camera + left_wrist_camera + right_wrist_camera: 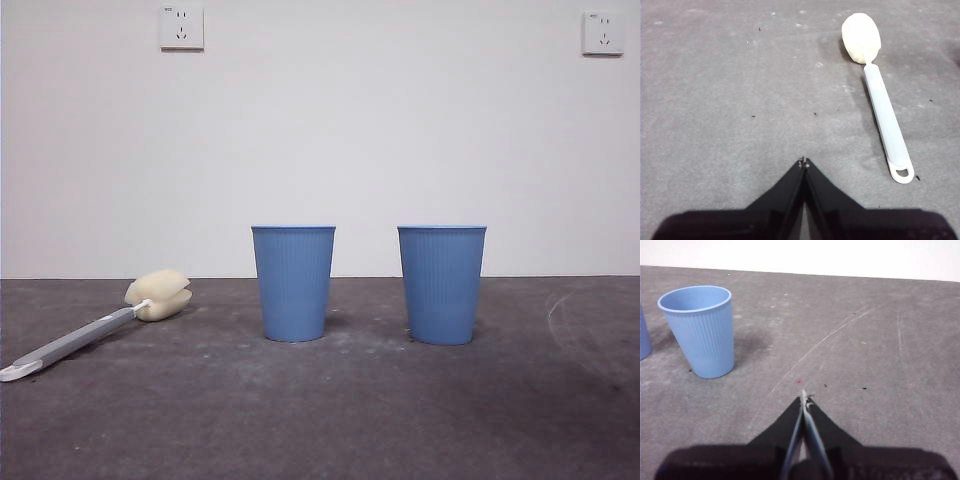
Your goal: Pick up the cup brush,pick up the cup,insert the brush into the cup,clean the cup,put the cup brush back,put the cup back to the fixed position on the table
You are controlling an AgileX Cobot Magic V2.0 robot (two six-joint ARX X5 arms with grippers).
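Looking level across the dark grey, rough matte table (340, 420), the front view shows neither arm; two blue tapered plastic cups with fine vertical ribs and smooth rim bands stand upright and apart near the middle, the left cup (293, 283) and the right cup (441, 284), each casting a faint shadow. One cup brush (100, 327), a long thin grey handle with a white tip and a cream-yellow sponge head, lies flat on the table well left of the cups, its sponge end toward the wall and its white tip toward the camera at the left edge. Two white wall sockets (181, 27) sit high on the pale wall behind. From the left wrist view, the left gripper (803, 163) hangs above bare table with its two black jaws pressed together to a point, holding nothing; the single brush lies beside it, untouched, its rounded sponge farther away and the looped white end of the handle nearer the jaws. From the right wrist view, the right gripper (804, 399) likewise hovers over the scuffed table with its jaws closed tip to tip and empty; one cup stands upright off to one side, open mouth showing, apart from the jaws, and a sliver of the second cup shows at the picture's edge.
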